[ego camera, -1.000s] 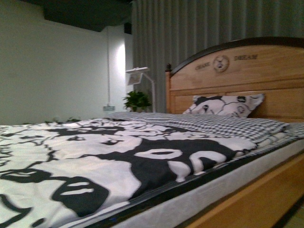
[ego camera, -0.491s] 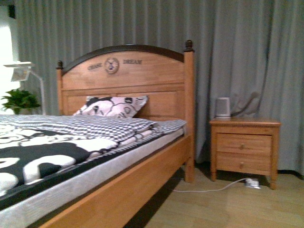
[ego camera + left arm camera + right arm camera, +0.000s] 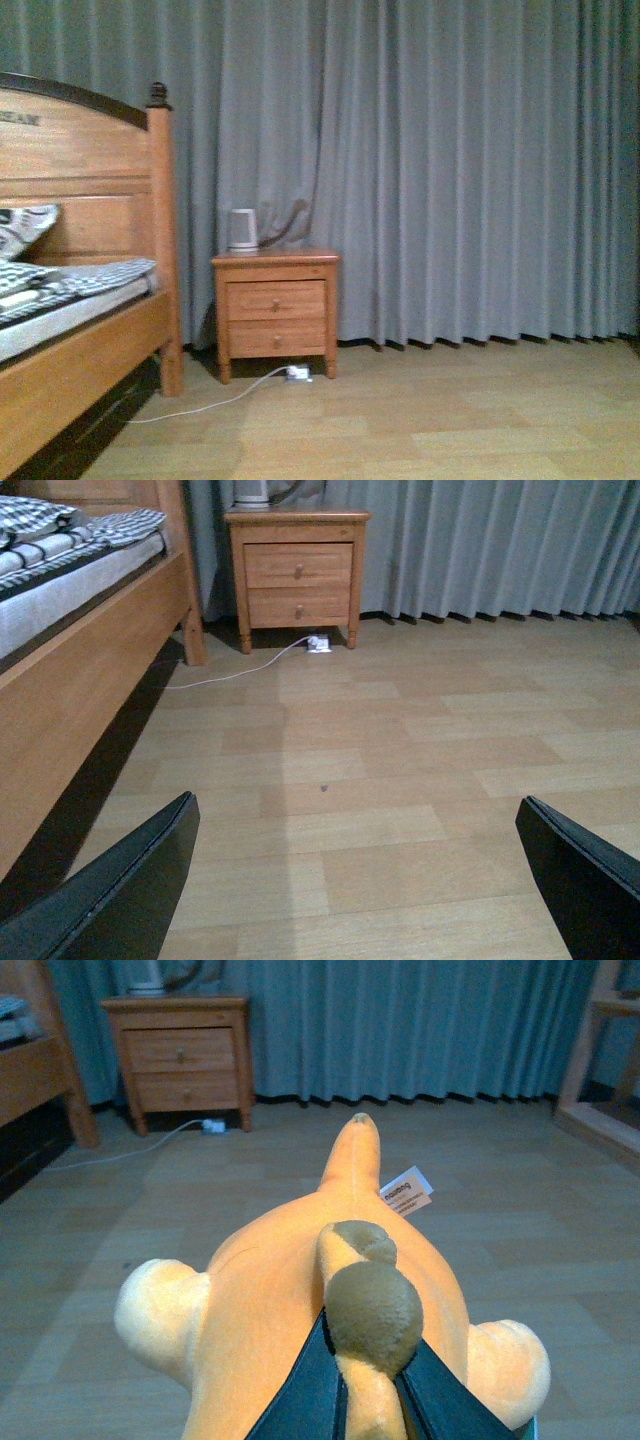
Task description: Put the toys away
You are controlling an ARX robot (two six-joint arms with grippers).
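1. A grey curtain [image 3: 450, 170] hangs at the far side.
2. The wooden bed [image 3: 80, 340] stands left, a nightstand [image 3: 275, 300] just beside it.
3. The orange toy [image 3: 290, 1300] is over the floor [image 3: 520, 1220], pinched by the right gripper [image 3: 365, 1395].
4. The left gripper [image 3: 355, 880] is wide, holding nothing.

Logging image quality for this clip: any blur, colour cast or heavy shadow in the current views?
Front view: dim, soft, cool cast on the curtain; dark shadow under the bed. Left wrist view: sharpest, evenly lit floor. Right wrist view: plush toy clear up close, bluish background.
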